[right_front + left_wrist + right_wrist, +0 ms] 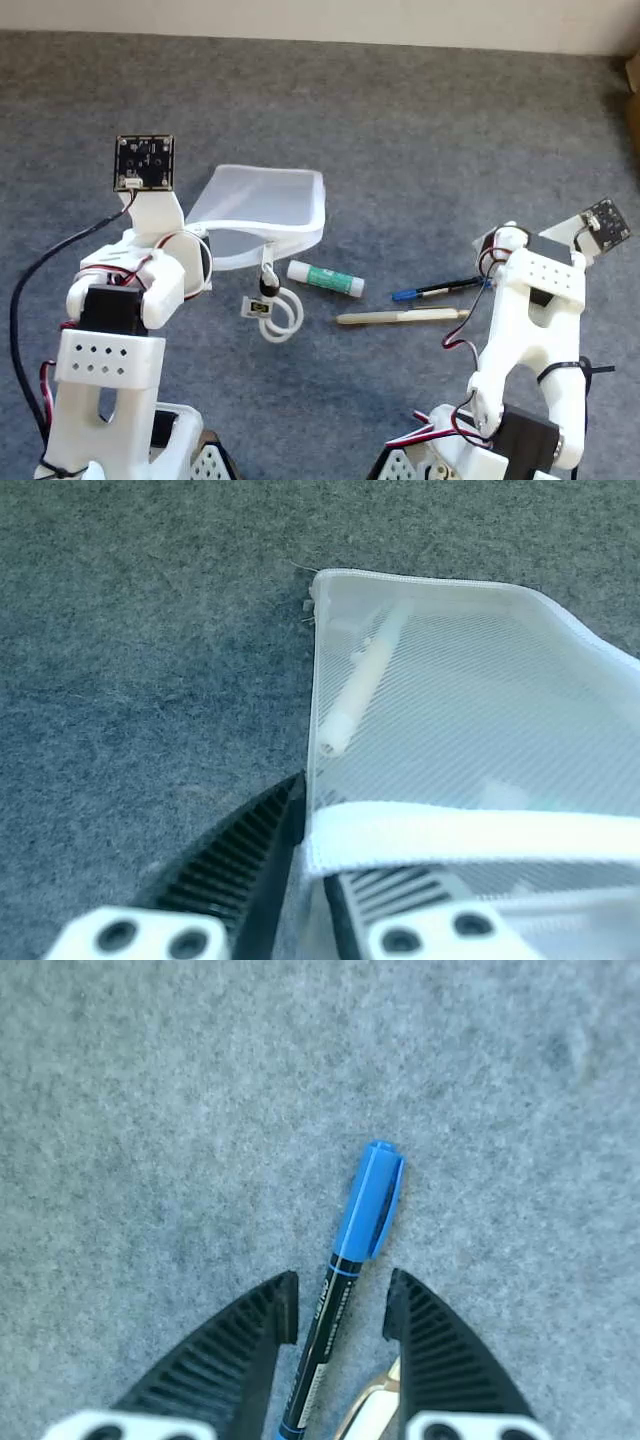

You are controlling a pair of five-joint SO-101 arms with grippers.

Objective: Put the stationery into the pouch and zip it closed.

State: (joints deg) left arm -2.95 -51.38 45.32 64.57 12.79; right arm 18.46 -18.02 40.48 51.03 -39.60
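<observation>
A white mesh pouch lies open at the middle left, and a pale stick-shaped item shows inside it. My left gripper is shut on the pouch's white zipper band at its near left corner. On the carpet lie a glue stick, a blue-capped pen and a beige flat stick. My right gripper is open and low over the carpet. The pen lies between its fingers with its cap pointing away.
A zipper pull with a looped white cord trails from the pouch mouth toward the front. The beige stick lies right beside the pen under my right gripper. Grey carpet stretches open behind the pouch.
</observation>
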